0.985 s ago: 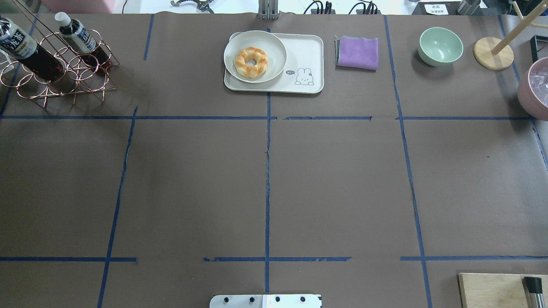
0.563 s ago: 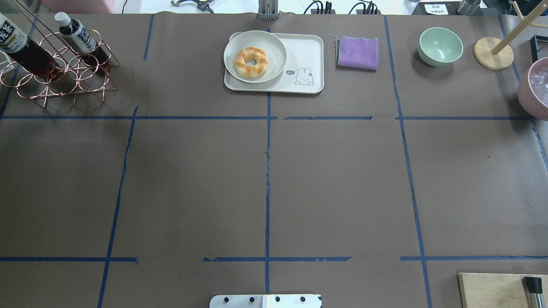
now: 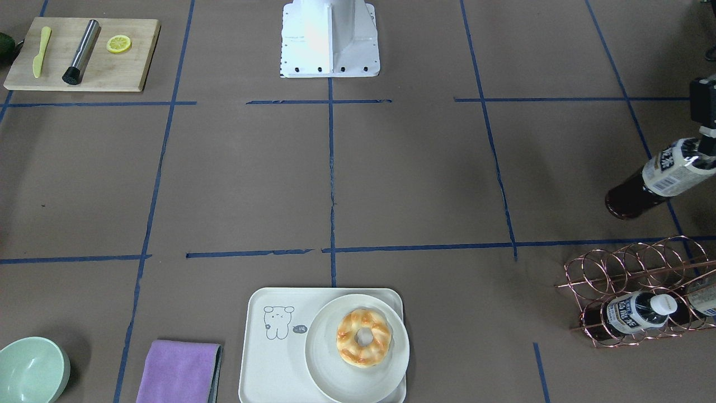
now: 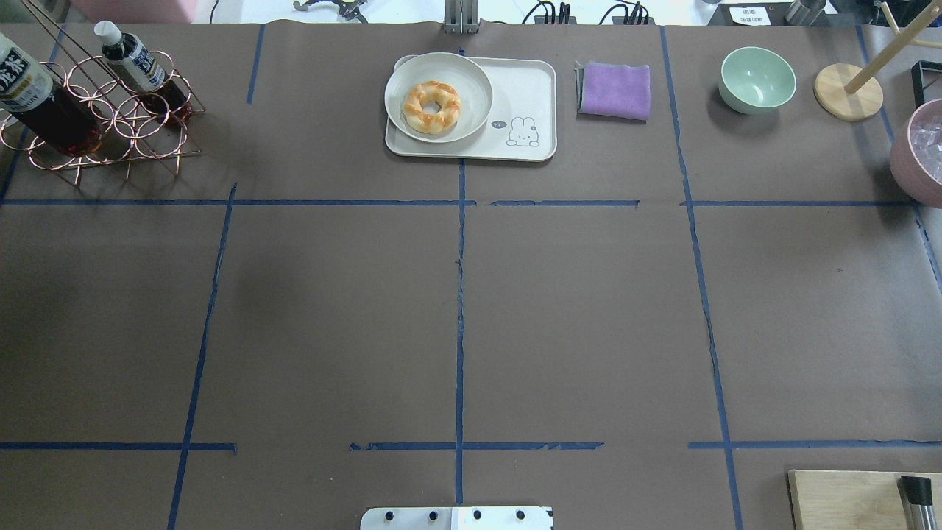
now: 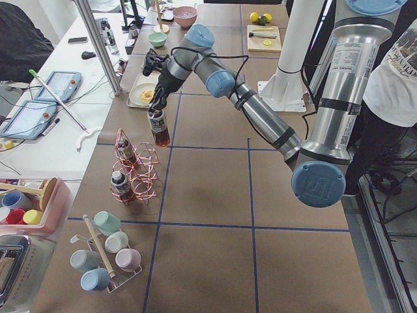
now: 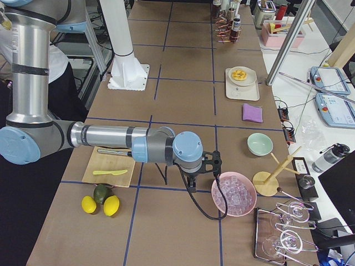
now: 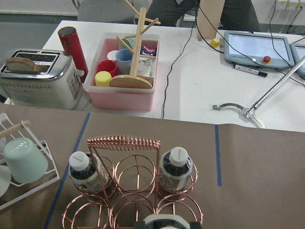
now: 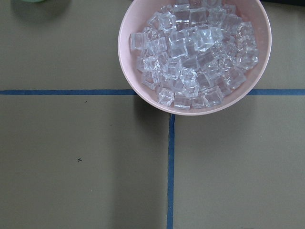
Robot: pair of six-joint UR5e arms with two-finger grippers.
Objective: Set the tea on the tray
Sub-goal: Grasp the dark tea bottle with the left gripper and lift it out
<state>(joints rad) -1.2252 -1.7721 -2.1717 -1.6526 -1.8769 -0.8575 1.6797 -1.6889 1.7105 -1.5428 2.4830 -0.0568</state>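
The tea bottle (image 3: 660, 179), dark liquid with a pale label, hangs tilted in the air above the table beside the copper wire rack (image 3: 632, 274). My left gripper (image 3: 706, 146) is shut on its cap end at the view's right edge. The bottle also shows at the overhead view's left edge (image 4: 33, 96) and in the left view (image 5: 158, 127). The cream tray (image 4: 530, 88) with the cartoon sits far centre, its right half bare. My right gripper (image 6: 191, 183) shows only in the right side view; it is open.
A white plate (image 4: 471, 73) with a doughnut (image 4: 432, 107) fills the tray's left half. Two more bottles (image 7: 175, 167) stand in the rack. A purple cloth (image 4: 614, 90), green bowl (image 4: 758, 79), pink ice bowl (image 8: 195, 52) and cutting board (image 3: 81, 56) lie around.
The held tea bottle has shifted slightly over the rack and stands a little more upright. Nothing else has moved.
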